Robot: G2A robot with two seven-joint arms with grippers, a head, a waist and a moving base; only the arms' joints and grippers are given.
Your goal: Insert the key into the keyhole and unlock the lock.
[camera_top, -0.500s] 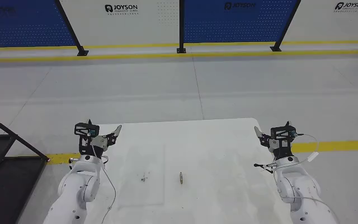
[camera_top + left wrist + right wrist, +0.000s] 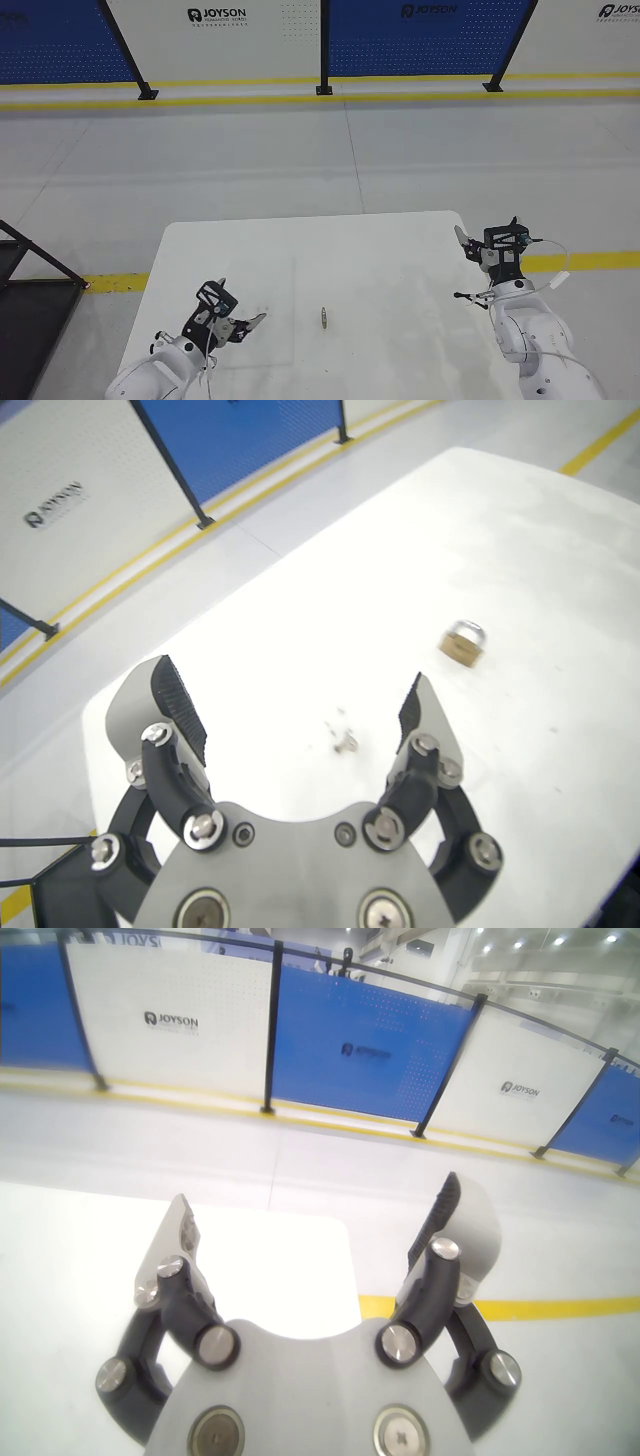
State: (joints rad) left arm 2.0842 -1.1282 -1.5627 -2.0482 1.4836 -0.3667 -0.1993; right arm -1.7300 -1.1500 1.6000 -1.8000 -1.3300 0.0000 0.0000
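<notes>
A small brass padlock (image 2: 324, 317) with a silver shackle lies near the middle of the white table (image 2: 380, 250). The small metal key (image 2: 346, 744) lies on the table left of it. In the left wrist view the padlock (image 2: 462, 644) sits beyond the key. My left gripper (image 2: 241, 303) hovers open just left of the key, and its fingers (image 2: 175, 700) stand wide apart with the key ahead between them. My right gripper (image 2: 487, 231) is open and holds nothing, over the table's far right corner (image 2: 320, 1233), well away from both objects.
A black metal frame (image 2: 30, 262) stands off the table's left edge. Blue and white fence panels (image 2: 420, 35) line the floor far behind. The table's edge (image 2: 620, 880) runs close past the left gripper.
My left arm has swung from the table's far left corner down and inward to the key. The right arm, padlock and key have not moved.
</notes>
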